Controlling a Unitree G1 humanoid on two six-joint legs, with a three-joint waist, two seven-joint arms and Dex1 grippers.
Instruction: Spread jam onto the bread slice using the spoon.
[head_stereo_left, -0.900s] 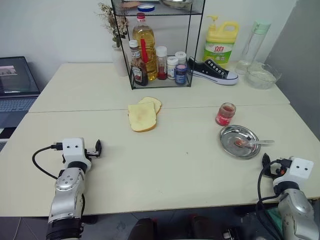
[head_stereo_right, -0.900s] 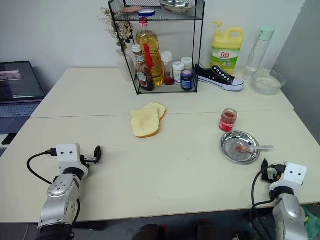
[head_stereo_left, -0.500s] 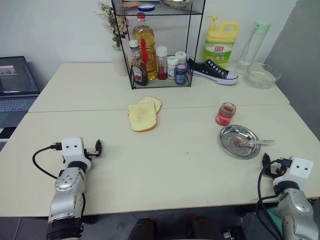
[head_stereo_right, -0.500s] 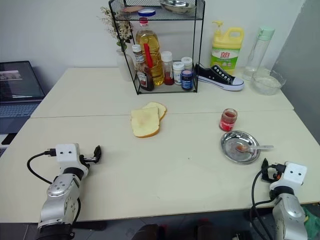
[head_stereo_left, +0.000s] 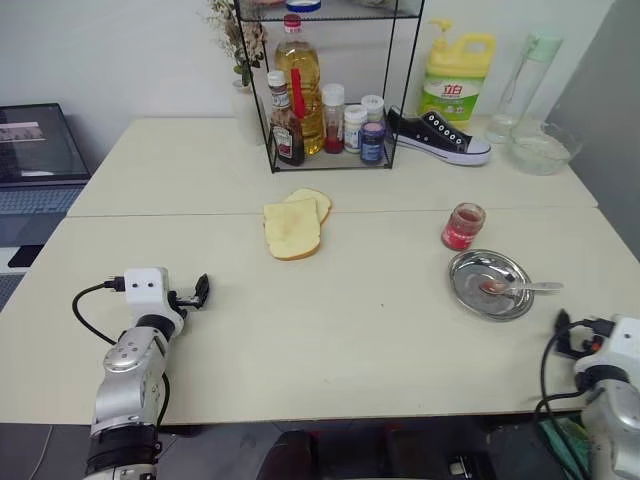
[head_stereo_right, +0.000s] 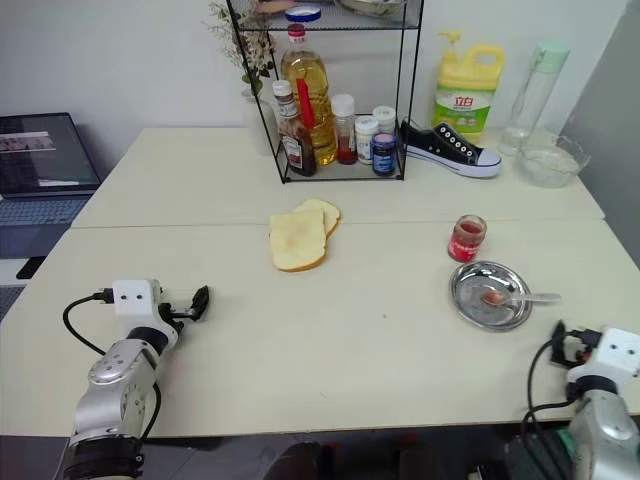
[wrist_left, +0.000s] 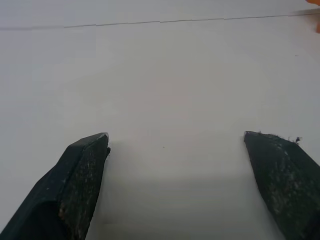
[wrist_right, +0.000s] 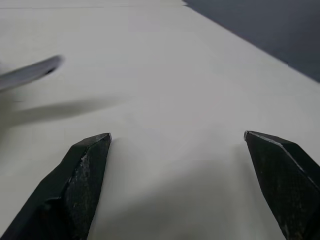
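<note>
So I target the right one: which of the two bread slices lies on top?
The bread slice nearer the robot, larger and squarish, overlaps the smaller slice poking out behind it toward the rack.

The rack (head_stereo_left: 330, 90) is cut off at the top edge. The smaller slice (head_stereo_left: 313, 201) lies partly hidden under the bread slice (head_stereo_left: 291, 229). The spoon (wrist_right: 27, 73) shows blurred, its bowl cut off.
</note>
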